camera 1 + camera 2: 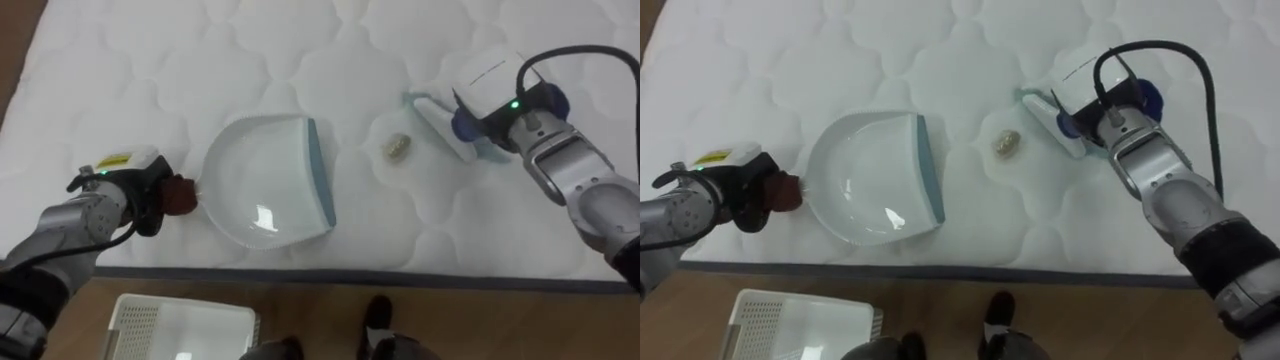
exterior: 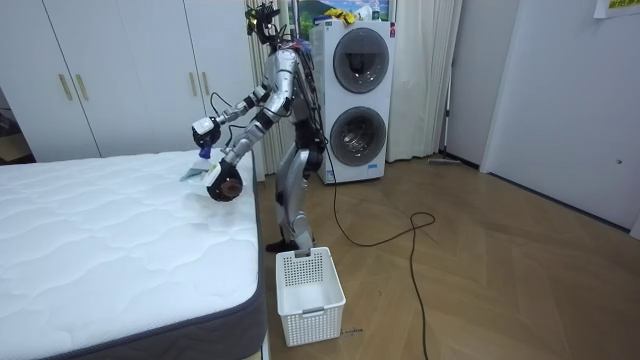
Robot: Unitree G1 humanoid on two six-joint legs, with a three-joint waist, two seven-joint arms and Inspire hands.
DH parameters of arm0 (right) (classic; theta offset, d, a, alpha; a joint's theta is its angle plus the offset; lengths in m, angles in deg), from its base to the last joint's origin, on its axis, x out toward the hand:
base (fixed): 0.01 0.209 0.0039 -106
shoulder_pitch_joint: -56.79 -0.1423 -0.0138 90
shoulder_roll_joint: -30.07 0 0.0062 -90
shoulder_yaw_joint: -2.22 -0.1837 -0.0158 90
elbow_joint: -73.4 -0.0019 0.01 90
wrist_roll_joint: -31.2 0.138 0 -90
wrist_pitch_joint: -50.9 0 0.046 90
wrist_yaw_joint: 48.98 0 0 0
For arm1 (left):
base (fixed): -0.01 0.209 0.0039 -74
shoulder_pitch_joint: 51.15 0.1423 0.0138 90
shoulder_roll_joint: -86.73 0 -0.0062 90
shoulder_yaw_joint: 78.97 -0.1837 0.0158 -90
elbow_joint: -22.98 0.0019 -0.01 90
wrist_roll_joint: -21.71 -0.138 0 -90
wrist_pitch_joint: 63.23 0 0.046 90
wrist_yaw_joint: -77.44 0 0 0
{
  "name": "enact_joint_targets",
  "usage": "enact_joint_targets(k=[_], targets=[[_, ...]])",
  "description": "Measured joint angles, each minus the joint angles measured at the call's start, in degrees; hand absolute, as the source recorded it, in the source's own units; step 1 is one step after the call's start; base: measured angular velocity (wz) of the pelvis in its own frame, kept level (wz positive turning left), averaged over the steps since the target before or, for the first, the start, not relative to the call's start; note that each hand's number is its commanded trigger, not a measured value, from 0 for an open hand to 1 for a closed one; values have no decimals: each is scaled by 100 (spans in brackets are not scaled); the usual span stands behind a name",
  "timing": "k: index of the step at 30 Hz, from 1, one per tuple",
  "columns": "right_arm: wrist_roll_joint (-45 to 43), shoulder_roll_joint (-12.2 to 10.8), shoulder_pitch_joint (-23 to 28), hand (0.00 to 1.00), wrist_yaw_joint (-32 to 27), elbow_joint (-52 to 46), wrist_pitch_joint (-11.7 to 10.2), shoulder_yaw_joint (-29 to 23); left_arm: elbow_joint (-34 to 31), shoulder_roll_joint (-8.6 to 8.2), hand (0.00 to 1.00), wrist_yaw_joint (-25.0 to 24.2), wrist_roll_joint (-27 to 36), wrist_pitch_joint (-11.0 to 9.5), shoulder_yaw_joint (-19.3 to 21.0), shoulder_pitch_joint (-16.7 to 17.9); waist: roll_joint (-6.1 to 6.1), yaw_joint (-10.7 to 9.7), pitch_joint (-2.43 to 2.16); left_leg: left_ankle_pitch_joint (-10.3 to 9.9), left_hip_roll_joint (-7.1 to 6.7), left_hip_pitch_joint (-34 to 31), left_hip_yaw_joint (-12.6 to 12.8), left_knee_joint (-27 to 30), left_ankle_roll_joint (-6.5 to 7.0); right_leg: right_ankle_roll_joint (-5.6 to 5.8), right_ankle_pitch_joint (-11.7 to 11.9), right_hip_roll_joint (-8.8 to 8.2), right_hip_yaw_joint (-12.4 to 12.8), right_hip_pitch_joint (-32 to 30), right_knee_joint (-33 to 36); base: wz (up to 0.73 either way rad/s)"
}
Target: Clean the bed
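- As the right hand [image 1: 500, 108] is curled round the handle of a small brush [image 1: 438, 120], its head rests on the bed [image 1: 300, 60] just at 9 o'clock of that hand.
- From the brush head, a small pale scrap [image 1: 397, 147] lies close by at about 8 o'clock, alone on the quilted top.
- Beyond the scrap at 9 o'clock, a short gap away, comes the teal lip of the white dustpan [image 1: 262, 182]. Its mouth opens toward 3 o'clock, and the lip's long axis runs roughly 12 to 6.
- The left hand [image 1: 140, 197] grips the pan's handle [image 1: 182, 196] at the pan's 9 o'clock end, near the mattress edge.
- Judged from this, brush, scrap and pan mouth stand nearly in one line. The right hand is the nearer one, and a sweep toward 9 o'clock should carry the scrap in.
- A white basket [image 1: 180, 325] stands on the floor at 6 o'clock of the pan.
- No writing can be read; a yellow-and-white label by the left hand is illegible.
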Motion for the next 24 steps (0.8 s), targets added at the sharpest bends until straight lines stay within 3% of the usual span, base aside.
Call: enact_joint_targets(k=[15, 20, 24], targets=[[635, -163, 19, 100, 744, -496, -3, -11, 80, 1, 100, -2, -58, 5, 9, 118, 16, -5, -2, 8, 29, 107, 16, -53, -18, -20, 9, 27, -10, 117, -74, 0], [676, -223, 18, 100, 989, -728, -58, -16, 80, 1, 100, 11, -67, 21, 9, 130, 94, -3, -35, 0, 62, 108, 27, -47, -35, -37, 13, 29, -4, 115, -78, -1], [927, -230, 17, 100, 1057, -837, -57, -17, 81, 1, 100, 58, -64, 29, 9, 130, 147, -5, -35, 7, 56, 149, 59, -80, -47, -44, 12, 35, 41, 121, -67, -3]])
